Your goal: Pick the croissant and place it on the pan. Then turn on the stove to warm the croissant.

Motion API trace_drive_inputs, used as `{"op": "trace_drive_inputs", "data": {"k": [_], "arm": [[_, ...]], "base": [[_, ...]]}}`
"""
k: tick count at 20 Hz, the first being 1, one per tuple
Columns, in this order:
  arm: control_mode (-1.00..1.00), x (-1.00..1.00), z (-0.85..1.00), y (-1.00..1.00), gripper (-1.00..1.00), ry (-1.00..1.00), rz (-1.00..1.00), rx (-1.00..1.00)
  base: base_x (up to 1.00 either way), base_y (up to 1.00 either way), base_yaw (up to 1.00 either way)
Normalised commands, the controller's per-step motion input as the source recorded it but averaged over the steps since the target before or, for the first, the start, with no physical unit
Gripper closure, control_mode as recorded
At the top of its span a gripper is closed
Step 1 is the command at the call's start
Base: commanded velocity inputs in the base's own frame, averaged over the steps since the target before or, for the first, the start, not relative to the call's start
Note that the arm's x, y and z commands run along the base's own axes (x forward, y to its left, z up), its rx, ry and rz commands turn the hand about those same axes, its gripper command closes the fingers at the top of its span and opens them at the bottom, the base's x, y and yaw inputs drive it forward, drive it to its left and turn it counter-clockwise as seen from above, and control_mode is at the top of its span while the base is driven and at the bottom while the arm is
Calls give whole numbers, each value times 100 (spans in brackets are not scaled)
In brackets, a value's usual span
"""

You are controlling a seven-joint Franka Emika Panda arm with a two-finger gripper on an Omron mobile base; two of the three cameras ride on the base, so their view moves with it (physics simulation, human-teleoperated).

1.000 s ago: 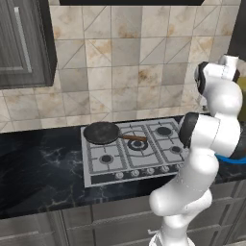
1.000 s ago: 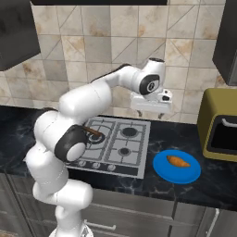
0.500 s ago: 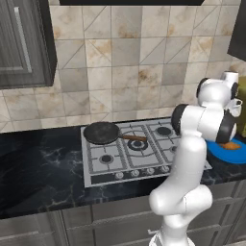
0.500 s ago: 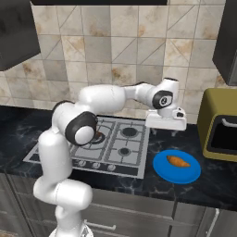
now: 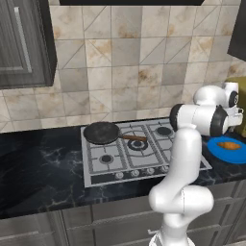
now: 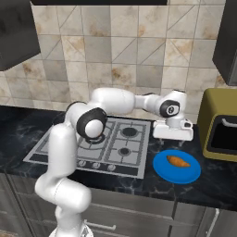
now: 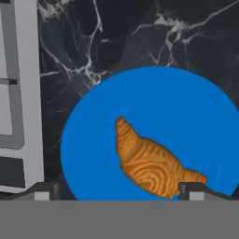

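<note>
- The left base view showed the pan (image 5: 102, 132) on the stove's (image 5: 139, 153) back-left burner, handle pointing right.
- The hand view showed the croissant (image 7: 151, 162) lying on a blue plate (image 7: 93, 140), on the countertop (image 6: 217, 185) right of the stove.
- The gripper (image 6: 173, 135) hung spread wide above the plate, holding nothing.
- An olive oven (image 6: 221, 125) stood just right of the plate.

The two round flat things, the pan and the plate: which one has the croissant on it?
The blue plate, on the dark counter right of the stove, holds the croissant. The dark pan with the wooden handle sits empty on a back burner.
</note>
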Motion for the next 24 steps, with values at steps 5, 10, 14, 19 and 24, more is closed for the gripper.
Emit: {"op": "trace_drive_inputs", "data": {"k": [5, 10, 14, 19, 24], "arm": [[-100, 0, -36, -1, -100, 1, 0, 0], [-100, 0, -54, -7, -100, 4, 0, 0], [-100, 0, 0, -3, -100, 0, 0, 0], [-100, -12, -2, -18, -100, 0, 1, 0], [-100, -29, 0, -8, -100, 0, 0, 0]], "base": [[0, 0, 0], [0, 0, 0], [0, 0, 0], [0, 0, 0], [0, 0, 0]]}}
